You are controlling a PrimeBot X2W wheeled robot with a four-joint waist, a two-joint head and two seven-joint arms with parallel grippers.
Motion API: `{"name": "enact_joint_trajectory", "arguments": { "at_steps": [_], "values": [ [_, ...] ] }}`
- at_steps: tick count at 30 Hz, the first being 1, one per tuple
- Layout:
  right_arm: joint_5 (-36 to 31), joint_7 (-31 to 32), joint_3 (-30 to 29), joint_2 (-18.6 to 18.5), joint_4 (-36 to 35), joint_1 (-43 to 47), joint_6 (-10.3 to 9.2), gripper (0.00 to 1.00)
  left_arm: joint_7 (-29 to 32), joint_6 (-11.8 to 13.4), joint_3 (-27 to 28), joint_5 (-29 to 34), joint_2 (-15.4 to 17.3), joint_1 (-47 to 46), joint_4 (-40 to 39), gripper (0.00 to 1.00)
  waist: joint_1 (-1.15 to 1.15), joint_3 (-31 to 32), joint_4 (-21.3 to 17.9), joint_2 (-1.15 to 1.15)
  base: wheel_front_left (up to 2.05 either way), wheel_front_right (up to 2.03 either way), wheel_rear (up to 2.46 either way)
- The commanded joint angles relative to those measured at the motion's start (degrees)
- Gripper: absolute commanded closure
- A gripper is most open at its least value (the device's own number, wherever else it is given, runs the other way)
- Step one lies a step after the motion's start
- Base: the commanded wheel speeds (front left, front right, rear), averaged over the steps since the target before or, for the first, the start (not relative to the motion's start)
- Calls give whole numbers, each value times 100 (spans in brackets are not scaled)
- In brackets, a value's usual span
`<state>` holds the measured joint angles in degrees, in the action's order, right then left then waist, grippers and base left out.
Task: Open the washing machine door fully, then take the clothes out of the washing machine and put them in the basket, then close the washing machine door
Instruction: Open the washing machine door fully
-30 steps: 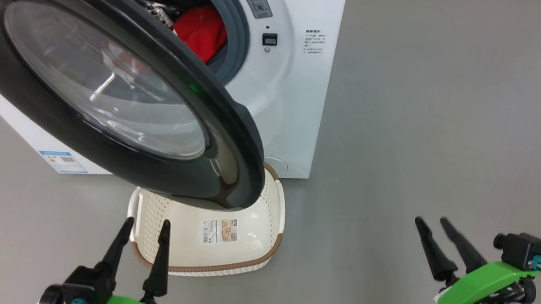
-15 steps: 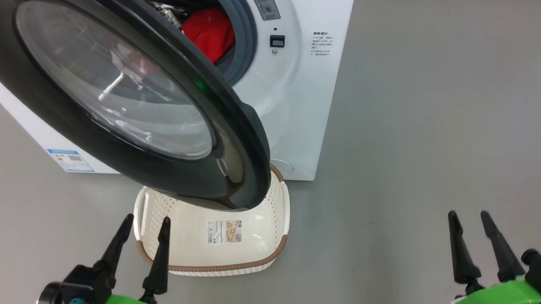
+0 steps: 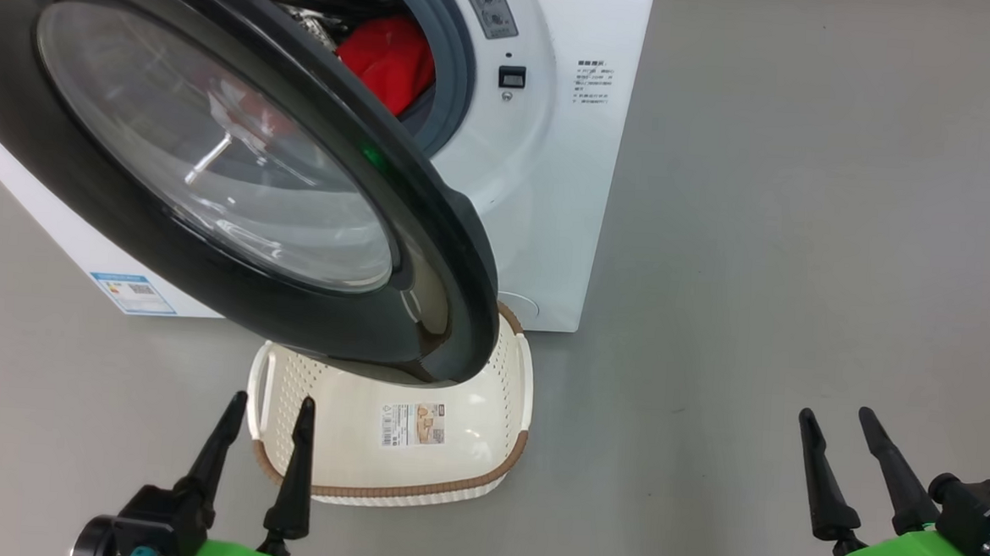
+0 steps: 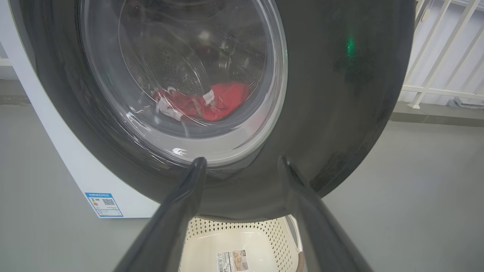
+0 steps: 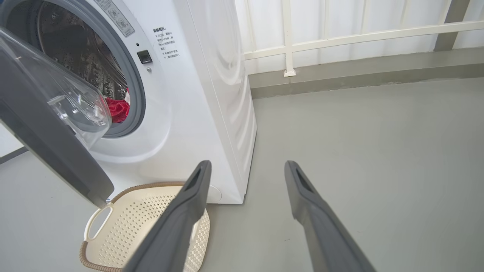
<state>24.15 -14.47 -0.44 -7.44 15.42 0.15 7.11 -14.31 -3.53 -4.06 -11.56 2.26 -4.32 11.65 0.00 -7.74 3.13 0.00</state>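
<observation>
The washing machine door (image 3: 213, 161) with its black rim and glass bowl stands partly open, swung out over the basket (image 3: 462, 420). Red clothes (image 3: 392, 56) lie inside the drum of the white washing machine (image 3: 553, 145); through the door glass the clothes (image 4: 223, 102) also show. The cream basket (image 5: 143, 223) sits on the floor under the door's edge, with only a paper label on its bottom. My left gripper (image 3: 270, 406) is open, low at the basket's left end, holding nothing. My right gripper (image 3: 835, 419) is open over bare floor, far to the right.
Grey floor (image 3: 760, 241) spreads wide to the right of the machine. A white railing (image 5: 340, 34) and a low kerb run behind it. The door (image 4: 340, 94) hangs close in front of my left gripper's fingertips (image 4: 198, 164).
The head camera has shifted a little, moving the whole scene right. My right gripper swung out to the right and rose a little. The left gripper and the door have held still.
</observation>
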Motion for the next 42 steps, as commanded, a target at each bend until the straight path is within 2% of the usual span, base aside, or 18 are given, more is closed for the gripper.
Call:
{"name": "enact_joint_trajectory", "arguments": {
  "at_steps": [1,3,4,5,6,11,18,22,29,32,36,42],
  "values": [
    [50,-52,177,-75,-145,-51,37,0,-69,15,154,-1,62,31,-141,0,0,1,7,0,0,0,0],
    [267,-52,280,-31,-219,-97,37,0,-69,16,132,-12,62,34,-152,0,0,-2,23,0,0,0,0],
    [396,-52,347,-13,-270,-130,37,46,-69,18,118,-20,62,38,-162,0,0,-8,33,0,0,0,0],
    [521,-52,442,-13,-318,-169,37,78,-69,24,98,-32,62,45,-175,0,0,-16,48,0,0,0,0],
    [667,-52,545,-12,-365,-220,37,100,-69,33,76,-52,62,55,-187,0,0,-23,65,0,0,0,0],
    [1400,-52,1163,-48,-500,-655,37,100,-69,97,-38,-175,62,98,-206,0,0,-43,191,0,0,0,0],
    [2358,-52,2010,-150,-467,-1738,37,100,-69,179,-213,-336,62,93,-217,0,0,-100,458,0,0,0,0],
    [3022,-52,2507,-348,-344,-2357,37,100,-69,209,-359,-427,62,47,-232,0,0,-165,670,0,0,0,0],
    [4488,-22,3370,-936,-37,-3260,37,100,-69,228,-597,-583,62,-61,-243,0,0,-370,1048,0,0,0,0],
    [5207,226,3619,-1155,-6,-3548,37,100,-69,238,-679,-639,62,-109,-246,0,0,-475,1175,0,0,0,0],
    [5737,555,3791,-1349,-21,-3786,37,100,-69,243,-767,-689,62,-160,-248,0,0,-576,1280,0,0,0,0],
    [6636,1412,3913,-1483,-37,-3978,37,100,-69,277,-927,-796,62,-215,-234,0,0,-652,1438,0,0,0,0]
  ]
}}
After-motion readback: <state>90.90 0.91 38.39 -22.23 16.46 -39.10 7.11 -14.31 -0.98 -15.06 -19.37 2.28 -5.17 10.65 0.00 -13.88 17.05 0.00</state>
